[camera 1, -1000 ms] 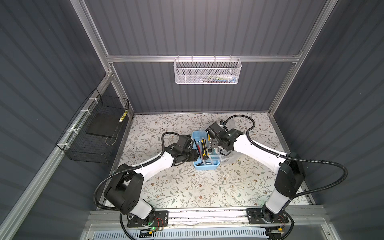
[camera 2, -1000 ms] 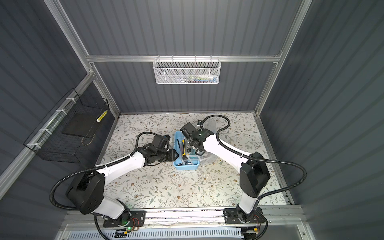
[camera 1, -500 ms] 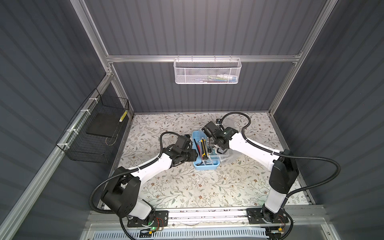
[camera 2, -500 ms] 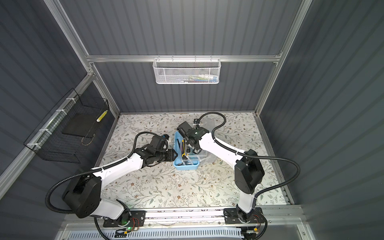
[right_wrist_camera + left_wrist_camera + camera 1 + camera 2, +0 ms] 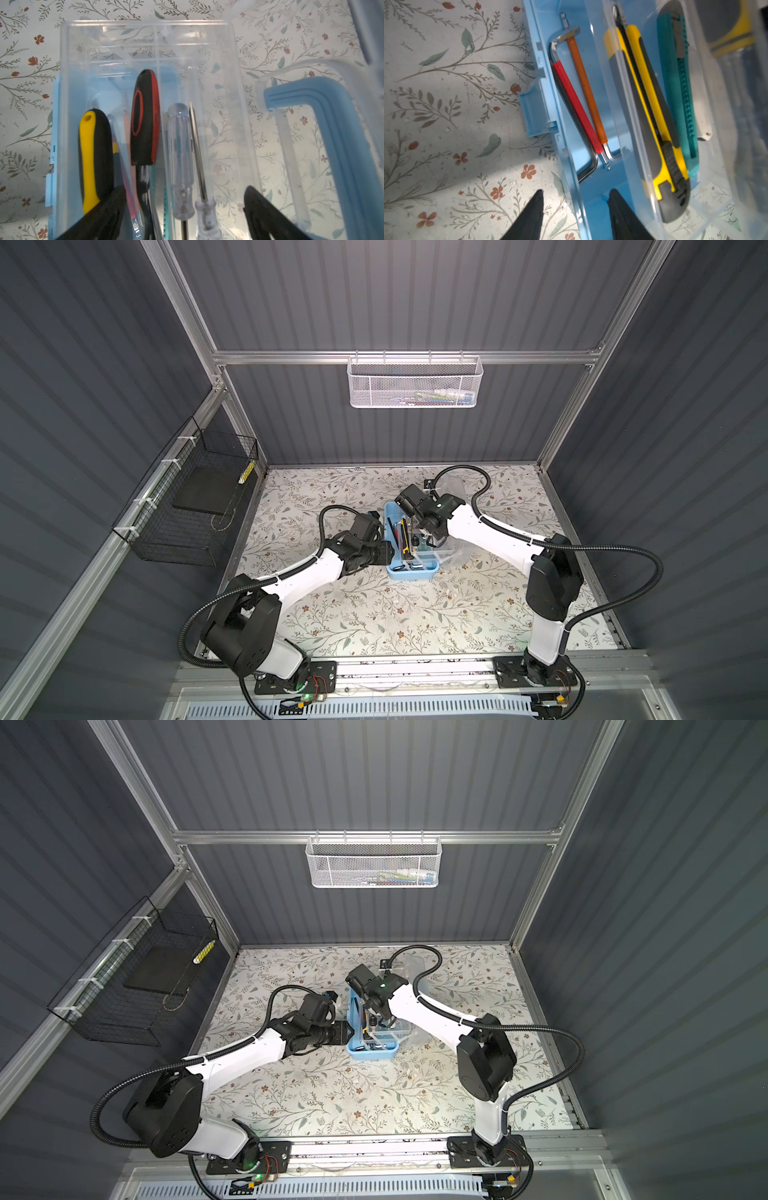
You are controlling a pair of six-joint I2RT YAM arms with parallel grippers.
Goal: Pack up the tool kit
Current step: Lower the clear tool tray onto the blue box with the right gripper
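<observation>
Left wrist view: left hand (image 5: 576,190) half open, empty, straddling box (image 5: 544,68) side wall; box long axis runs lengthwise through finger gap. Right hand (image 5: 186,188) wide open, empty, over screwdrivers (image 5: 145,116); lid handle (image 5: 340,145) just outside one finger, so right arm likely nearer for closing.

The right fingers (image 5: 268,214) have edged across the blue box (image 5: 411,572) toward the left arm (image 5: 316,572).
</observation>
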